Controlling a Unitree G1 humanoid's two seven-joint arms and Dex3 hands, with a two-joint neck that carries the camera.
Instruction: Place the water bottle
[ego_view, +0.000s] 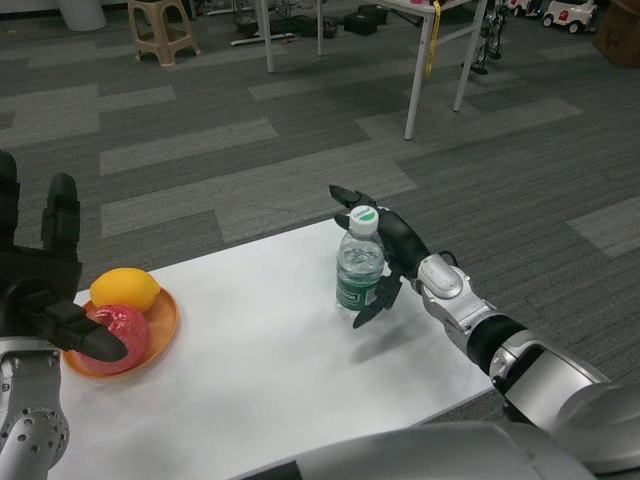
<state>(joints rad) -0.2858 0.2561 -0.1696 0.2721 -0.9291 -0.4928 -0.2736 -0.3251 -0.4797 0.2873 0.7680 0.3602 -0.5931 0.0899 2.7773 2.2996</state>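
Observation:
The water bottle (359, 268), clear with a green-and-white cap and a green label, stands upright on the white table (260, 350) near its far right edge. My right hand (392, 248) is just right of it, fingers spread. The upper fingers (349, 196) reach behind the cap and one lower finger (374, 302) points down beside the base. I see no firm grip on the bottle. My left hand (42, 285) is raised at the far left, fingers apart and holding nothing.
An orange plate (163, 325) at the table's left carries a yellow lemon (125, 288) and a red fruit (128, 328), partly behind my left hand. Grey carpet lies beyond the table's far edge, with a stool (164, 30) and white table legs (420, 70) farther back.

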